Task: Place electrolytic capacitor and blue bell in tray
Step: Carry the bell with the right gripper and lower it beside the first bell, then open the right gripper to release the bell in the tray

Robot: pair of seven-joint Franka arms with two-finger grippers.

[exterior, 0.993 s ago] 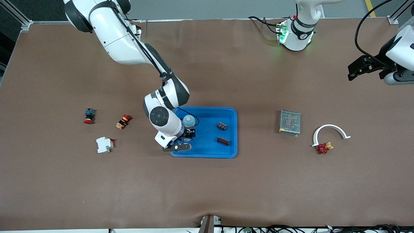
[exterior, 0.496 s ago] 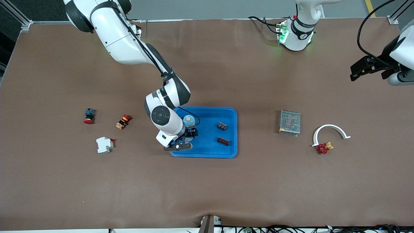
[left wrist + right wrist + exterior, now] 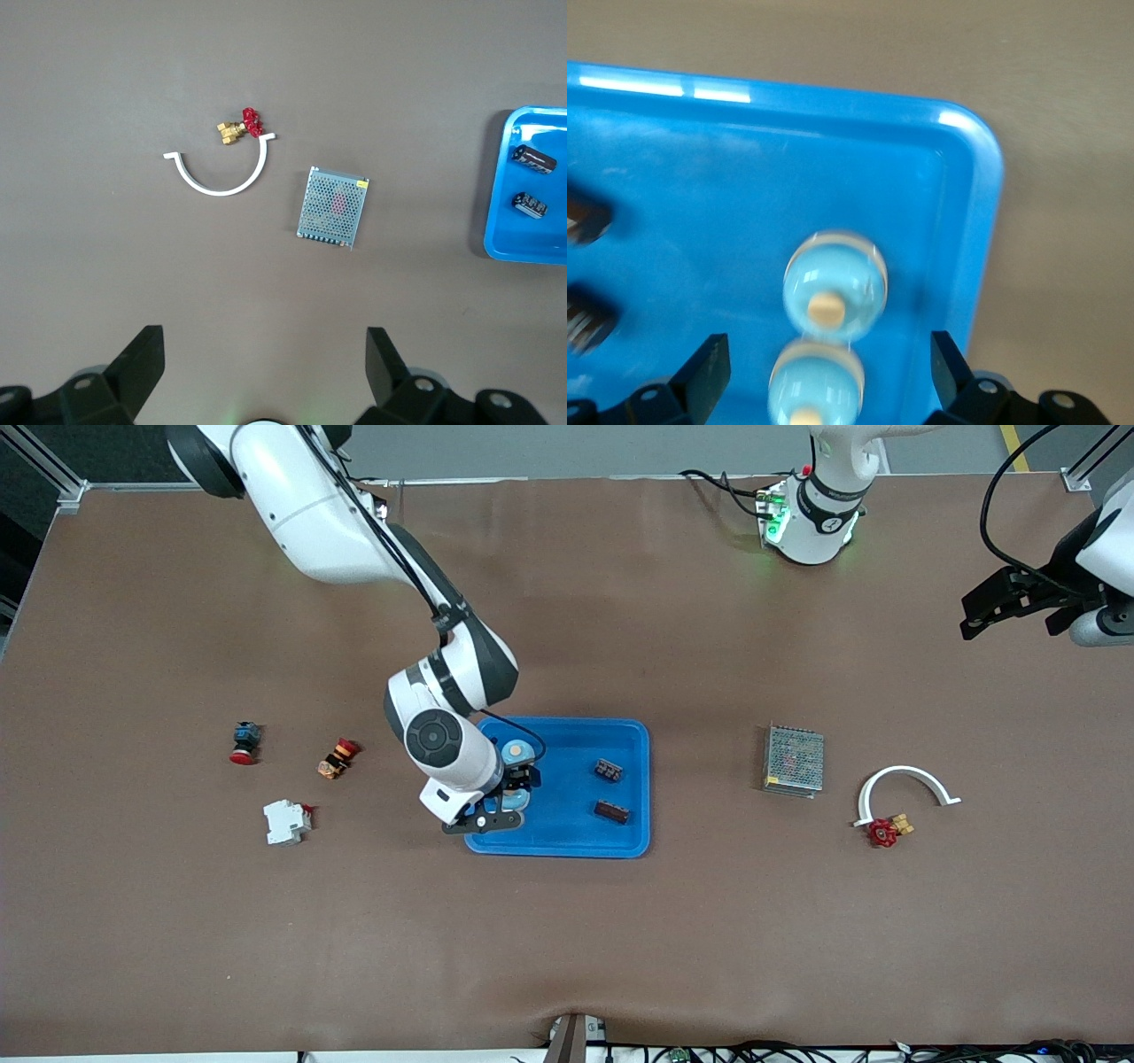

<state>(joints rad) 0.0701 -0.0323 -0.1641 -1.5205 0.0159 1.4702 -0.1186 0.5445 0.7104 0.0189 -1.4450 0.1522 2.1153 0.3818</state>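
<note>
The blue tray [image 3: 620, 837] lies mid-table. Two light blue bells with beige knobs stand in it near the end toward the right arm: one [image 3: 516, 752] [image 3: 834, 288] uncovered, the other [image 3: 515, 801] [image 3: 815, 387] partly hidden under my right gripper [image 3: 512, 786] [image 3: 828, 359]. That gripper hangs open just above this bell, its fingers apart from it on both sides. Two dark electrolytic capacitors [image 3: 608, 770] [image 3: 611, 811] lie in the tray's other half, also in the left wrist view [image 3: 534, 158] [image 3: 530, 204]. My left gripper [image 3: 997, 607] [image 3: 266, 354] waits open and empty high over the left arm's end.
A grey mesh box [image 3: 794, 760], a white arc [image 3: 905, 778] and a red valve [image 3: 884, 832] lie toward the left arm's end. A white breaker [image 3: 286, 821], a red push button [image 3: 244, 743] and an orange-red button [image 3: 337, 758] lie toward the right arm's end.
My right gripper has opened, let go of the bell in the tray and lifted slightly. The left arm has stayed in place.
</note>
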